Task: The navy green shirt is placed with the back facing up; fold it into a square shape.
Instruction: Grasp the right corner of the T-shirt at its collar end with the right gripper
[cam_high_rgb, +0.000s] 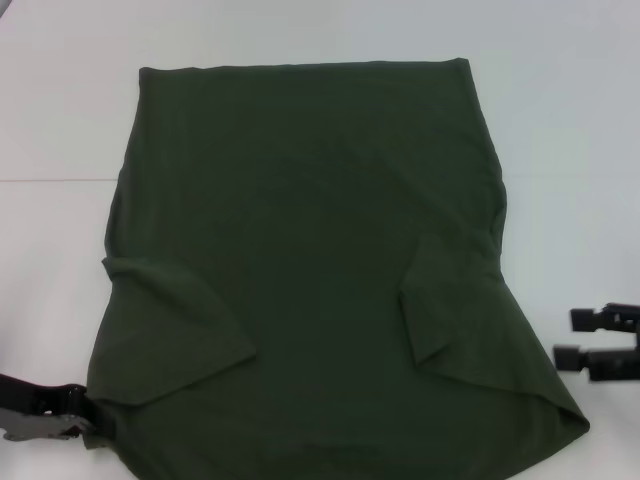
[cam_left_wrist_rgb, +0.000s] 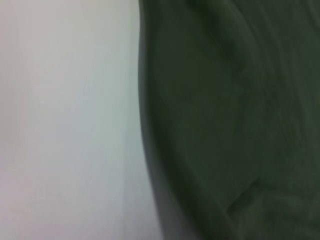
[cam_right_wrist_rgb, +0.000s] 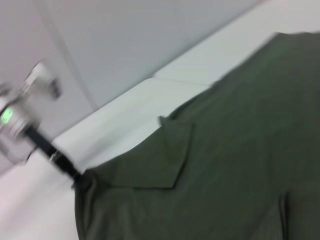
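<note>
At the near left we see the left gripper (cam_high_rgb: 88, 425) pinching the shoulder corner of the large dark olive-green soft-fabric shirt (cam_high_rgb: 310, 260). The shirt lies flat on the white table (cam_high_rgb: 60, 120), sleeves folded inward. The right gripper (cam_high_rgb: 575, 338) has its jaws spread, just beside the shirt's right edge.

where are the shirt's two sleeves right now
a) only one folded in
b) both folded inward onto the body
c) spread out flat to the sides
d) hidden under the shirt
b: on the navy green shirt, the left sleeve and right sleeve both lie folded inward on top.
</note>
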